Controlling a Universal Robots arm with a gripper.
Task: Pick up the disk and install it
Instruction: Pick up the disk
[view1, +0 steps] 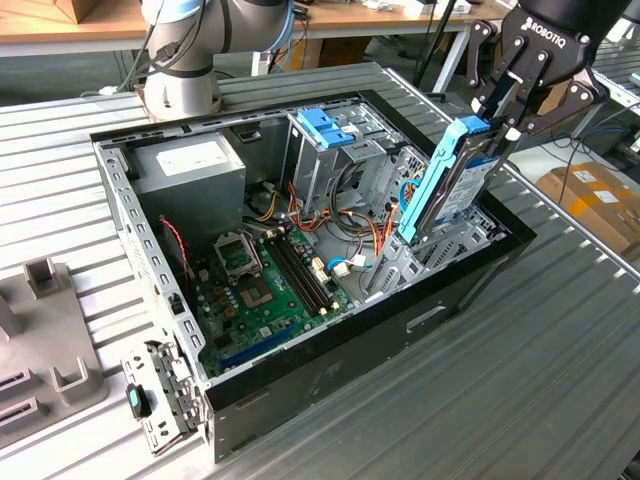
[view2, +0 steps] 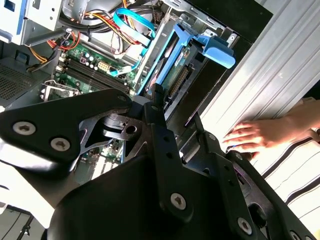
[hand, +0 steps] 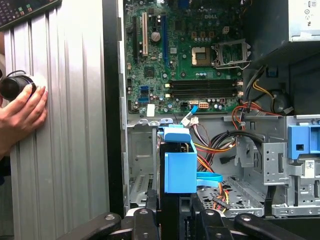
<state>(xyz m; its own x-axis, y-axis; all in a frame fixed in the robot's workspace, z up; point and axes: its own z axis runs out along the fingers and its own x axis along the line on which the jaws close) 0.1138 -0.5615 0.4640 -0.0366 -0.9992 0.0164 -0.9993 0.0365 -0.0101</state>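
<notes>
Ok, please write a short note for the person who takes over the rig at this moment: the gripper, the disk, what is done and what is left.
The gripper is shut on the upper end of the disk.
The disk is tilted, lower end inside the open computer case, at the exterior view's right end.
Done: disk picked up.
Left: disk not yet seated in the case.
A person's hand rests on the table beside the case.

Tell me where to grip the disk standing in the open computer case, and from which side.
Take the disk by its upper end, pinching across its thin thickness, coming down from above along its length. It stands on edge, tilted, with its lower end down inside the computer case, so the upper end is the free part. The tool is shut on that end.
</notes>
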